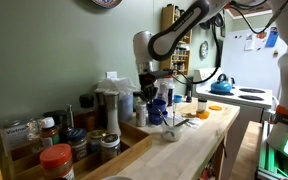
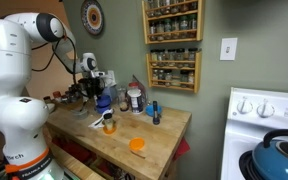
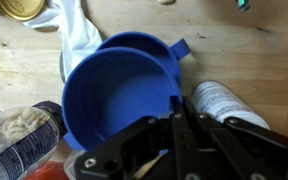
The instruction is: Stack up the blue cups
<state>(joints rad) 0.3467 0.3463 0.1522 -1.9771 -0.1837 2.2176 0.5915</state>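
In the wrist view a dark blue cup (image 3: 109,95) sits tilted inside or on top of a second blue cup (image 3: 156,45), whose rim and small tab show behind it. My gripper (image 3: 176,115) has its fingers pressed together on the right rim of the upper cup. In both exterior views the gripper (image 1: 154,93) (image 2: 99,87) hangs over the back of the wooden counter, with the blue cups (image 1: 157,108) (image 2: 102,101) right under it. The lower cup's body is mostly hidden.
In the wrist view a white bottle (image 3: 224,105) stands just right of the cups, a white cloth (image 3: 74,35) shows above them and a jar (image 3: 19,130) to their left. A red-lidded jar (image 1: 56,160) stands among other jars. A blue kettle (image 1: 221,85) sits on the stove. An orange object (image 2: 137,145) lies on the counter.
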